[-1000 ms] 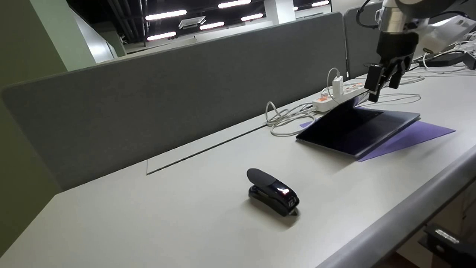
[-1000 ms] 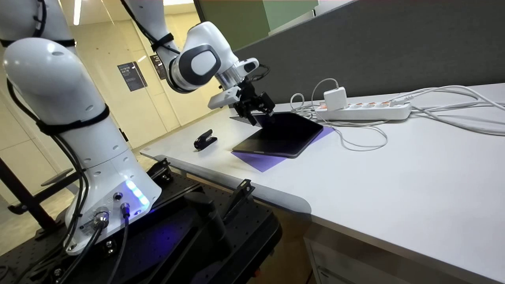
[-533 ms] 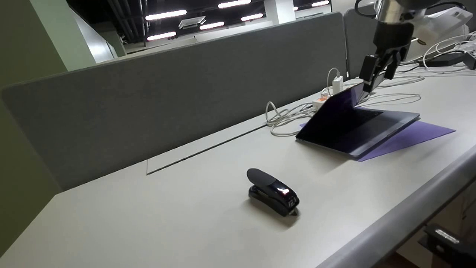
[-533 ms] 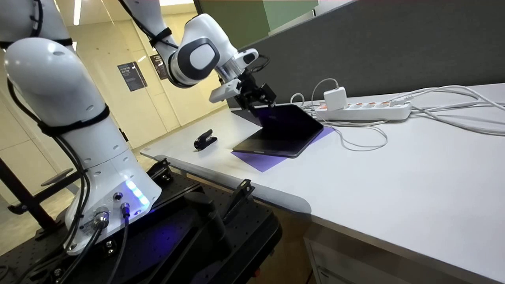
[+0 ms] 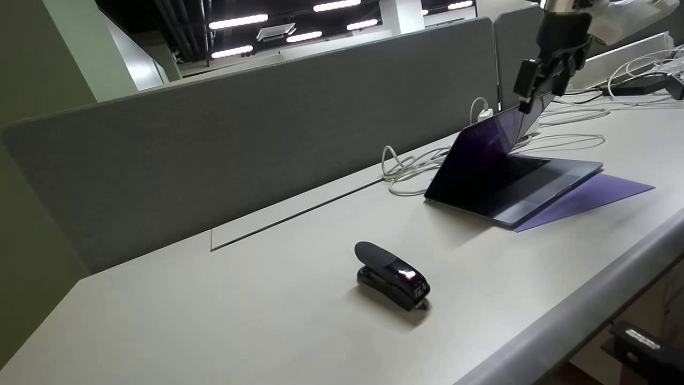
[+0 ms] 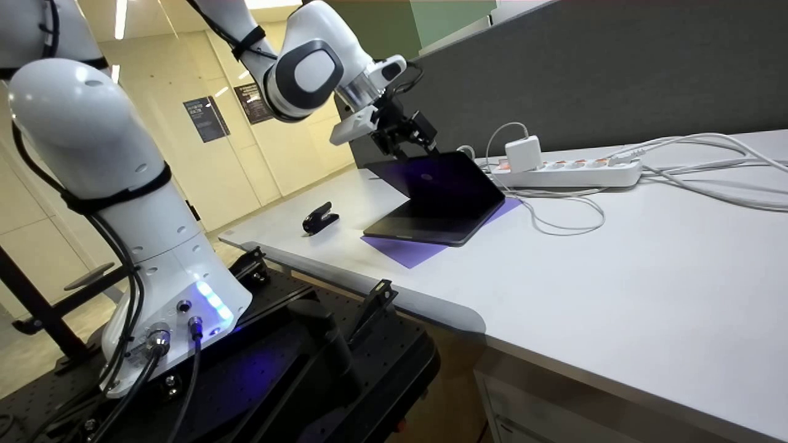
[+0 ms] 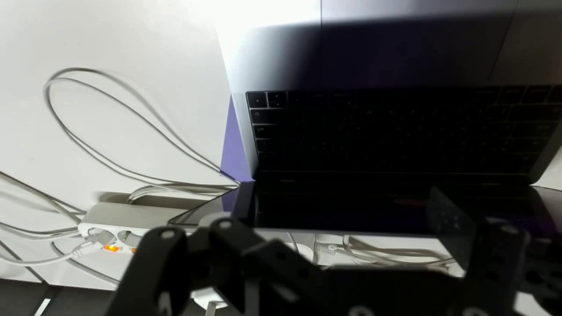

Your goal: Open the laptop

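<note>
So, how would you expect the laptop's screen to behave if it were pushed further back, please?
The screen would probably swing as one stiff panel, looking flat and straight. Being so thin, it may also be fragile. The base might slide, lying partly over a flat purple sheet.

Laptop (image 7: 395,127) cropped in wrist view, blurred end effector (image 7: 342,210), 2 illegible posters (image 6: 207,119)

Farther back, both exterior views share the laptop (image 5: 494,171); the wrist view looks closely, perhaps steeply, down.
</note>
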{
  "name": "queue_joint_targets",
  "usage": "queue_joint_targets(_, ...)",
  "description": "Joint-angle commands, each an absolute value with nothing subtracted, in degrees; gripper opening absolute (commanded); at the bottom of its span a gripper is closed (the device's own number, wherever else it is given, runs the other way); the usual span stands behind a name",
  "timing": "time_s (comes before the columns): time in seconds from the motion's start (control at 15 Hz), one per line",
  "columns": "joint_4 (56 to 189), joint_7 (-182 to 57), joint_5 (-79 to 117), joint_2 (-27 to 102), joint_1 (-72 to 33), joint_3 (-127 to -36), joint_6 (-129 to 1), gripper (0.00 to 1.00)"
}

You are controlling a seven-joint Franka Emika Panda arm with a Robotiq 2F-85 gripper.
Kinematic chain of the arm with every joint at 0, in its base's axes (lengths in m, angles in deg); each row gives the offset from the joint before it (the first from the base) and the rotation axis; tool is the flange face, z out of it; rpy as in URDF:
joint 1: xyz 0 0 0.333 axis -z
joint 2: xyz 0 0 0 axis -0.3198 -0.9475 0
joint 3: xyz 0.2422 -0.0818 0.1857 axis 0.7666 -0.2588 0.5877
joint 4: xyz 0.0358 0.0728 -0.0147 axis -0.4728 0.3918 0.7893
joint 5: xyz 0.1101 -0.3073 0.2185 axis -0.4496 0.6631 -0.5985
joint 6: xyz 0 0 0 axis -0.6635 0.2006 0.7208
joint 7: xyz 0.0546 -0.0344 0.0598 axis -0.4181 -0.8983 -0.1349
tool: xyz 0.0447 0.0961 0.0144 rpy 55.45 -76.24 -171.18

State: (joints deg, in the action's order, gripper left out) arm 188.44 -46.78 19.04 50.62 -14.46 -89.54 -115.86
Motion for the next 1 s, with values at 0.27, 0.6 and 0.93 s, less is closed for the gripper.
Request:
queue_joint_targets(0.27,188.6,-47.3,20.3,50.5,-12.8,-88.3,-115.1,1.0)
queue_joint_targets(0.6,187.4,-47.8,19.9,48.3,-12.9,-88.2,-116.7,1.0)
queue_joint_targets(0.93,186.1,-49.0,19.7,45.6,-10.2,-81.8,-117.5,1.0)
